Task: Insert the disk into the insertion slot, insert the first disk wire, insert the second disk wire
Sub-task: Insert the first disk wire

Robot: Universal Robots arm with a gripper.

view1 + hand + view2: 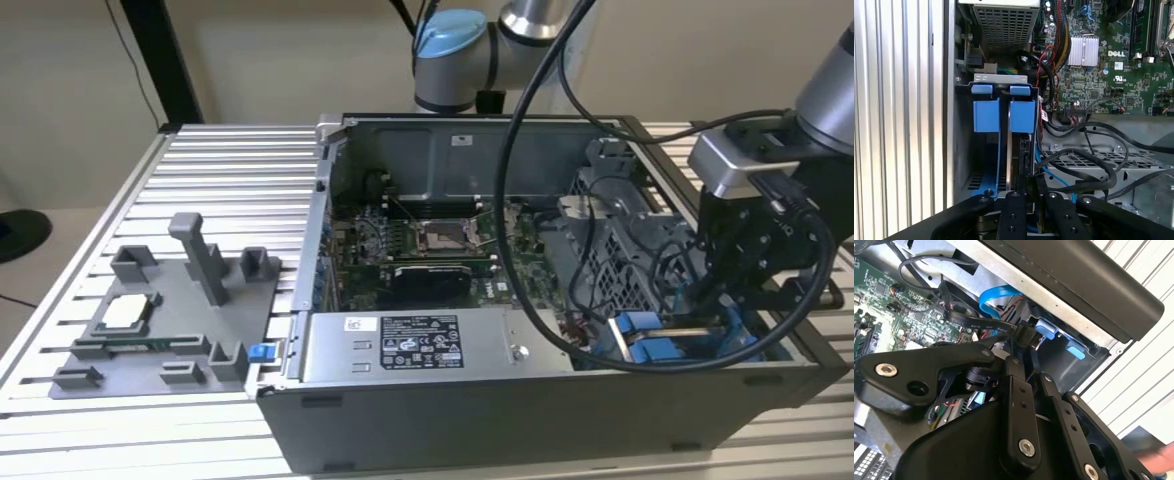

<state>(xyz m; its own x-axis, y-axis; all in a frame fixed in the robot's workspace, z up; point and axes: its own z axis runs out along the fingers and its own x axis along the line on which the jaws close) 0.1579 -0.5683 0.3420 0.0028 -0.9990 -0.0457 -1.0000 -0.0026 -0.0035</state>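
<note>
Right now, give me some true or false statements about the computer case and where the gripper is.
1. The computer case lies open on a slatted table. True.
2. The gripper hangs over the grey fixture. False: it is at the insertion slot, on the exterior view's right.
3. The disk, in its blue carrier, stands in the insertion slot. True.
4. The power-supply box lies on the table. False: it sits inside the case.

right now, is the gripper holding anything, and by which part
The gripper looks shut on a disk wire, pinching its black end connector beside the blue fittings.
</note>
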